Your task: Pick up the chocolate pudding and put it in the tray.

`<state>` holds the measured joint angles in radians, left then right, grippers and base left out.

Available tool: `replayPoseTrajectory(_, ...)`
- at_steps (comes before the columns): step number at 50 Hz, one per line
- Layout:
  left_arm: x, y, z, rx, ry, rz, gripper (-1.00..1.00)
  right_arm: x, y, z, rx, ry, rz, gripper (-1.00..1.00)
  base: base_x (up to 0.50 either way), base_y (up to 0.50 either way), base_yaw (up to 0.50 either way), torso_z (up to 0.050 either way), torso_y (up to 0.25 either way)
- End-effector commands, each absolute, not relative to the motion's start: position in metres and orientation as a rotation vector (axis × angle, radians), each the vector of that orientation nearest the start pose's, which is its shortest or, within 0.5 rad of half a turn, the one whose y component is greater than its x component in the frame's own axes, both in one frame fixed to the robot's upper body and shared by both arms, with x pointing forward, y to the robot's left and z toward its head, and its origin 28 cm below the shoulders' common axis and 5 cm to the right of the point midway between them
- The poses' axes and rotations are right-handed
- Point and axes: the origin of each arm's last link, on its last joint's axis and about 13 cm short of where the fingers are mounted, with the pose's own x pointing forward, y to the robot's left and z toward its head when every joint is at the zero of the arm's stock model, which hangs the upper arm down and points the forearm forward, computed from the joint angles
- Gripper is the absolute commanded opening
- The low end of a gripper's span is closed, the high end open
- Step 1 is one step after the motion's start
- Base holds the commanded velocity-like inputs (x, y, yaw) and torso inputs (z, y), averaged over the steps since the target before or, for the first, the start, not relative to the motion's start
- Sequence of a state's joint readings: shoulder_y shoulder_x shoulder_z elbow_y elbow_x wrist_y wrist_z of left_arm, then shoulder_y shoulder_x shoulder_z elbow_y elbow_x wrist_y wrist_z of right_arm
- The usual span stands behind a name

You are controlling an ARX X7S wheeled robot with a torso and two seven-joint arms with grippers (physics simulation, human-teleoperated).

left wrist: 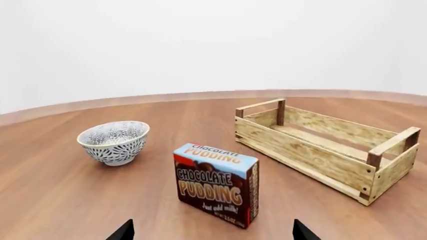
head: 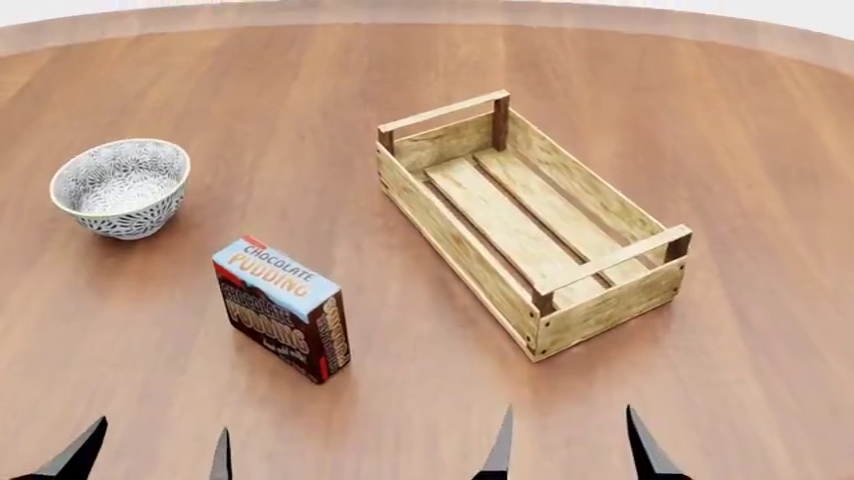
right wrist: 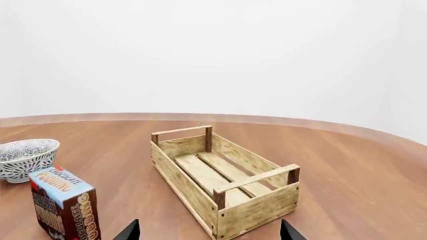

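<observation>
1. A round brown wooden table (head: 747, 150) spreads out under me, with a plain white wall behind it and nothing else in the room that I can make out.

2. The chocolate pudding (head: 283, 310) stands upright on the table, on the bowl side of the tray (head: 454, 232) and apart from it, nearer to me than the tray's far rail. Nothing touches it.

3. My left gripper (head: 150, 452) hangs low at the near edge of the table, short of the carton and a little to the bowl side of it. Its jaws are spread wide and hold nothing; in the left wrist view the carton sits between the two tips, farther off.

4. My right gripper (head: 571, 445) is also spread and empty, pointing at the near end of the tray.

5. The step in hand, as I judge it, is the reach with the left arm. I would close on the carton's two narrow brown sides, low enough that it cannot tip, and square to it since it stands turned at an angle to me.

6. The tray looks bare inside, though its near wall hides a strip of the floor, so I may be wrong there.

7. The patterned bowl (head: 122, 186) sits beyond the carton, farther from the tray, well clear of the path. The tray's long near wall and raised end rail are what the carton must be lifted over.
</observation>
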<state>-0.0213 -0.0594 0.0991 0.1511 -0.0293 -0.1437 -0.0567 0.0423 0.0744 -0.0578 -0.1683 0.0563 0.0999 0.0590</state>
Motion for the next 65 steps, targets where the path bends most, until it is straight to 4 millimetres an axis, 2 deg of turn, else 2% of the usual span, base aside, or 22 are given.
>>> replayPoseTrajectory(1,0.214,0.195,0.043,0.036,-0.030,-0.061,1.00,0.223,-0.098,0.057,-0.013,-0.120,0.019,1.00,0.20,0.05,0.00,0.000,0.000)
replayPoseTrajectory(14,0.214,0.192,0.053,0.041,-0.047,-0.075,1.00,0.224,-0.098,0.059,-0.010,-0.122,0.020,1.00,0.20,0.06,0.00,0.000,0.000)
replayPoseTrajectory(65,0.210,0.188,0.057,0.024,-0.060,-0.098,1.00,0.226,-0.096,0.061,0.007,-0.126,0.029,1.00,0.24,0.07,0.00,0.000,0.000)
